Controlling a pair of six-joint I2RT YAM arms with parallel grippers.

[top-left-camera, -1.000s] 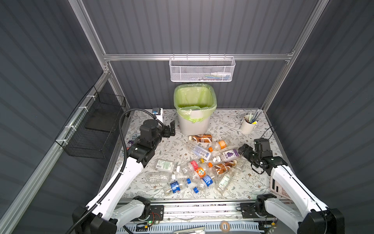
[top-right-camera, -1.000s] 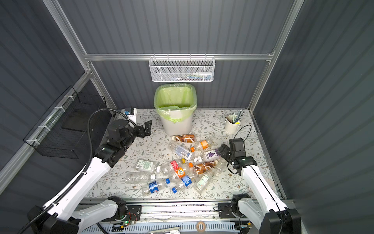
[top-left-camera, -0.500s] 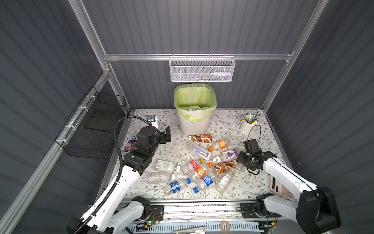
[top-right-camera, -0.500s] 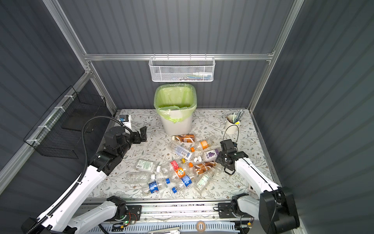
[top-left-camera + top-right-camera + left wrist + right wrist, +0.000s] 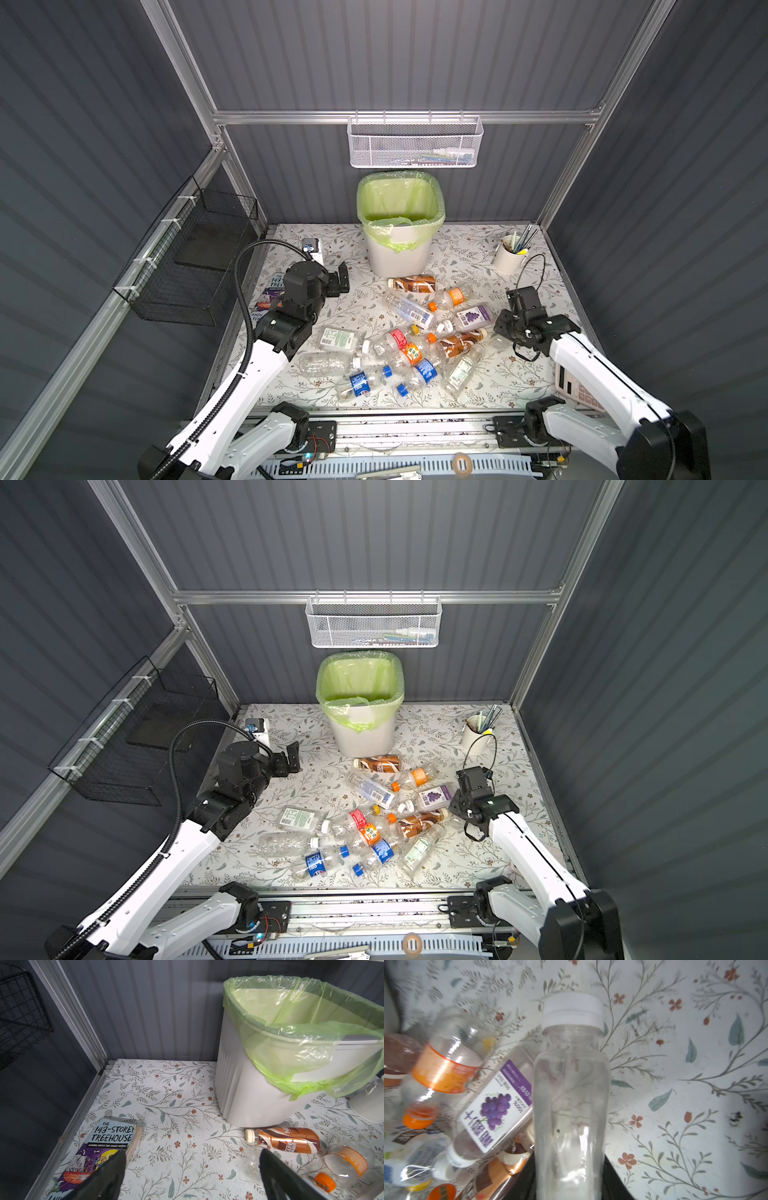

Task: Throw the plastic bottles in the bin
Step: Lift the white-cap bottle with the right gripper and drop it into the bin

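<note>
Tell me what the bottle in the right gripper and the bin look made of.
Held bottle: clear glossy plastic, likely thin; the floral tabletop shows through it. Its cap: opaque white plastic. Bin: matte white, probably rigid plastic, with a fluted wall. Liner: thin translucent green film, wrinkled.

Bright table, dim walls.
Both top views sharp, lit from above, shadows soft. Right wrist view smeared over the bottle pile, white glare on the clear bottle; left wrist view crisp, wide-angle stretch at edges.
</note>
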